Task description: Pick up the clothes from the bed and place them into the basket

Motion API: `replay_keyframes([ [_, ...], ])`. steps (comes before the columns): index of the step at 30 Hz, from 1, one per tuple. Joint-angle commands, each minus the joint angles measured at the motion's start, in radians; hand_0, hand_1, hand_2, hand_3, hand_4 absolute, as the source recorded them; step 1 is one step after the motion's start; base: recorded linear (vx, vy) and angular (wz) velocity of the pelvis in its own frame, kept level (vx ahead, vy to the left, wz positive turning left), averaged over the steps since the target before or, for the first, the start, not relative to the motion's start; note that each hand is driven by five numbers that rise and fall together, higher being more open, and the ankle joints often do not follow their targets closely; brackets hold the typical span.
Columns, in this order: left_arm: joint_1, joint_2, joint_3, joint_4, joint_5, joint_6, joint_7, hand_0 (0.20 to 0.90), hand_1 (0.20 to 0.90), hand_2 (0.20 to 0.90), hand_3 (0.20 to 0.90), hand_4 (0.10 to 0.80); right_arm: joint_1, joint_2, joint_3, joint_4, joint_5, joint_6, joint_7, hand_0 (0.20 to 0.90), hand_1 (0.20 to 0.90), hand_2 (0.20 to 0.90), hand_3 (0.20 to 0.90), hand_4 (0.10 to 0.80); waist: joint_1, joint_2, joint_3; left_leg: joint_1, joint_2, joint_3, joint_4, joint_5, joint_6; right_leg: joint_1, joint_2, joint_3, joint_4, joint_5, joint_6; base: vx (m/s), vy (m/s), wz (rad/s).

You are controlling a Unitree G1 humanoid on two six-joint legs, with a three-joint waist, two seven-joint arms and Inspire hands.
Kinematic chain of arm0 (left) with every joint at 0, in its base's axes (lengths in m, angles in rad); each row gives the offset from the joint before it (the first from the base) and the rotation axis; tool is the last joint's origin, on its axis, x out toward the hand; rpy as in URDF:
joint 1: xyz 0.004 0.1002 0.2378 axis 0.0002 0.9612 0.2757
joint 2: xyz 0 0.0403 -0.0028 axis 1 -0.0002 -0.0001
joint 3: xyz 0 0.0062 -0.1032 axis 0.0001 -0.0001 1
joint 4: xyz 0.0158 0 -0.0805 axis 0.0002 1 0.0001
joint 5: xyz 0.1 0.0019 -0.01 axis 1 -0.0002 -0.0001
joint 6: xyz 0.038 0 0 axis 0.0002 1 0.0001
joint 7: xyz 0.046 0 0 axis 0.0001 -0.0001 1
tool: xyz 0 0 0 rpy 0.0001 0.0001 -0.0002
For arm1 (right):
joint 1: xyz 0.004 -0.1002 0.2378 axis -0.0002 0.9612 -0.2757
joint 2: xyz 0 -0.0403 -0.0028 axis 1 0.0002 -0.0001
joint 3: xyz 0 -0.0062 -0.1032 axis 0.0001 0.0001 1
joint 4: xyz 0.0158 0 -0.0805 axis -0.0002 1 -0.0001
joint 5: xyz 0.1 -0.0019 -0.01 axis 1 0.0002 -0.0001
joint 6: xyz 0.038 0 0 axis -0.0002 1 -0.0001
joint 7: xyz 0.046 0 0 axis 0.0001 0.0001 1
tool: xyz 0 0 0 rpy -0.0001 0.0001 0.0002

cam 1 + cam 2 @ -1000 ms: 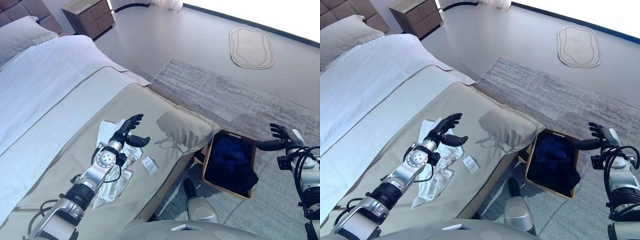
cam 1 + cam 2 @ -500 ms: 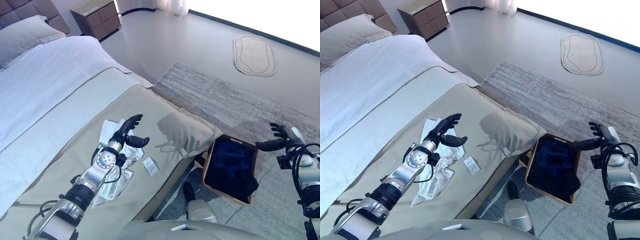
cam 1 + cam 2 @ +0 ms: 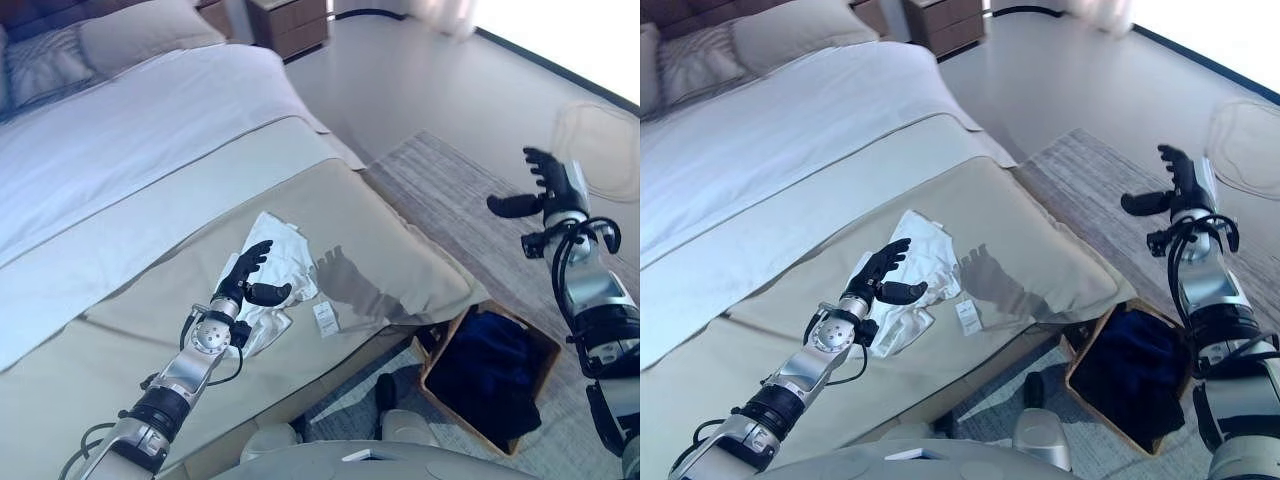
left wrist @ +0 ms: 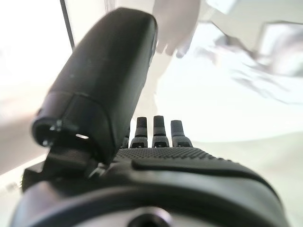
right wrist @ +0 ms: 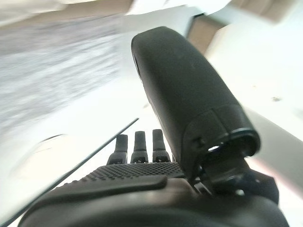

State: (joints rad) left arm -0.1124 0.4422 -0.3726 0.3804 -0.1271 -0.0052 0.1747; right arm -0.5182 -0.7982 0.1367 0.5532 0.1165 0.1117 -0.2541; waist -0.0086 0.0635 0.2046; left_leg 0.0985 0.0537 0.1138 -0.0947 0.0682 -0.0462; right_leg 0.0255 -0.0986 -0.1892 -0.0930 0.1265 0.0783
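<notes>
— Clothes first: a crumpled white garment lies on the beige blanket near the foot of the bed, with a small white tag just beside it.

— And the left robot hand?

— It hovers right over the near edge of that white garment, fingers spread and relaxed, thumb standing out to the side. It holds nothing; the fingertips don't touch the cloth.

— What about the basket?

— On the floor by the corner of the bed, on the grey rug. There's a dark blue heap of clothing inside it.

— Right robot hand?

— Raised in the air, well apart from the basket and higher than it, out over the rug. Fingers straight and fanned, thumb pointing toward the bed, empty.

— Anything else around?

— Pillows at the head of the bed, a white sheet across the middle, a wooden nightstand beyond, and a pale oval mat on the far floor.
</notes>
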Motion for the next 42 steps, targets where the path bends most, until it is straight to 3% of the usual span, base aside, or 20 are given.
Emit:
replay_keyframes([
  [1,-0.017,0.047,0.056,0.005,-0.001,-0.114,0.016,0.9,0.9,0.9,0.9,0.8,-0.162,-0.006,0.039,-0.029,-0.059,-0.093,-0.088,0.9,0.9,0.9,0.9,0.8,0.04,-0.037,-0.083,-0.004,-0.038,0.089,0.061,-0.115,0.002,0.058,0.036,-0.052,0.027,-0.122,-0.024,0.05,0.059,0.68],
  [6,-0.02,0.046,0.056,-0.003,-0.011,-0.104,0.014,0.9,0.9,0.9,0.9,0.8,-0.256,0.007,0.116,0.05,-0.09,-0.061,-0.08,0.9,0.9,0.9,0.9,0.8,0.087,-0.031,-0.095,-0.015,-0.054,0.037,0.069,-0.119,0.008,0.066,0.025,-0.09,0.066,-0.156,-0.037,0.058,0.053,0.57],
  [10,-0.006,0.053,0.069,-0.038,-0.013,-0.099,-0.001,0.9,0.9,0.9,0.9,0.8,-0.339,0.017,0.175,0.125,-0.107,-0.053,-0.059,0.9,0.9,0.9,0.9,0.8,0.127,-0.019,-0.082,-0.054,-0.071,0.011,0.151,-0.143,0.015,0.041,0.012,-0.141,0.191,-0.225,-0.065,0.033,0.088,0.35],
  [14,-0.08,0.072,0.047,-0.046,-0.017,-0.125,-0.007,0.9,0.9,0.9,0.9,0.8,-0.467,-0.015,0.249,0.199,-0.101,-0.045,-0.029,0.9,0.9,0.9,0.9,0.8,0.17,0.0,0.02,-0.189,-0.07,-0.002,0.359,-0.209,0.024,-0.083,-0.047,-0.196,0.437,-0.32,-0.101,-0.216,0.085,0.41],
  [15,-0.109,0.082,0.046,-0.05,-0.029,-0.135,-0.002,0.9,0.9,0.9,0.9,0.8,-0.506,-0.025,0.269,0.228,-0.087,-0.054,-0.029,0.9,0.9,0.9,0.9,0.8,0.182,0.002,0.06,-0.241,-0.063,-0.005,0.44,-0.237,0.029,-0.124,-0.076,-0.21,0.524,-0.351,-0.113,-0.138,-0.024,0.48],
  [18,-0.132,0.088,0.048,-0.069,-0.038,-0.152,0.021,0.9,0.9,0.9,0.9,0.8,-0.56,-0.024,0.297,0.25,-0.058,-0.045,-0.028,0.9,0.9,0.9,0.9,0.8,0.21,-0.001,0.141,-0.344,-0.05,-0.016,0.642,-0.332,0.048,-0.204,-0.129,-0.221,0.733,-0.439,-0.141,-0.074,-0.033,0.49],
  [21,-0.131,0.09,0.05,-0.097,-0.033,-0.152,0.033,0.9,0.9,0.9,0.9,0.8,-0.581,-0.016,0.305,0.241,-0.044,-0.028,-0.026,0.9,0.9,0.9,0.9,0.8,0.227,-0.003,0.186,-0.415,-0.048,-0.017,0.763,-0.376,0.067,-0.265,-0.158,-0.226,0.853,-0.473,-0.155,-0.013,-0.012,0.35],
  [24,-0.132,0.098,0.045,-0.142,-0.027,-0.144,0.042,0.9,0.9,0.9,0.9,0.8,-0.598,0.002,0.309,0.239,-0.041,-0.021,-0.018,0.9,0.9,0.9,0.9,0.8,0.246,0.0,0.239,-0.492,-0.06,-0.025,0.877,-0.409,0.084,-0.336,-0.19,-0.218,0.969,-0.504,-0.155,-0.011,-0.014,0.37],
  [29,-0.113,0.109,0.045,-0.184,-0.039,-0.151,0.078,0.9,0.9,0.9,0.9,0.8,-0.613,0.048,0.322,0.238,-0.034,-0.016,-0.007,0.9,0.9,0.9,0.9,0.8,0.272,0.018,0.313,-0.595,-0.106,-0.051,1.018,-0.444,0.112,-0.44,-0.225,-0.184,1.11,-0.548,-0.155,-0.004,0.006,0.13],
  [33,-0.096,0.109,0.046,-0.215,-0.043,-0.17,0.083,0.9,0.9,0.9,0.9,0.8,-0.638,0.09,0.338,0.264,-0.039,0.005,0.013,0.9,0.9,0.9,0.9,0.8,0.288,0.036,0.315,-0.693,-0.134,-0.061,1.124,-0.476,0.132,-0.527,-0.219,-0.17,1.193,-0.587,-0.17,-0.017,-0.029,0.05],
  [42,-0.068,0.107,0.056,-0.251,-0.052,-0.188,0.117,0.9,0.9,0.9,0.9,0.8,-0.681,0.155,0.361,0.344,-0.02,0.029,0.077,0.9,0.9,0.9,0.9,0.8,0.305,0.067,0.315,-0.852,-0.148,-0.072,1.305,-0.527,0.147,-0.682,-0.21,-0.148,1.352,-0.646,-0.189,-0.002,-0.017,0.08],
])
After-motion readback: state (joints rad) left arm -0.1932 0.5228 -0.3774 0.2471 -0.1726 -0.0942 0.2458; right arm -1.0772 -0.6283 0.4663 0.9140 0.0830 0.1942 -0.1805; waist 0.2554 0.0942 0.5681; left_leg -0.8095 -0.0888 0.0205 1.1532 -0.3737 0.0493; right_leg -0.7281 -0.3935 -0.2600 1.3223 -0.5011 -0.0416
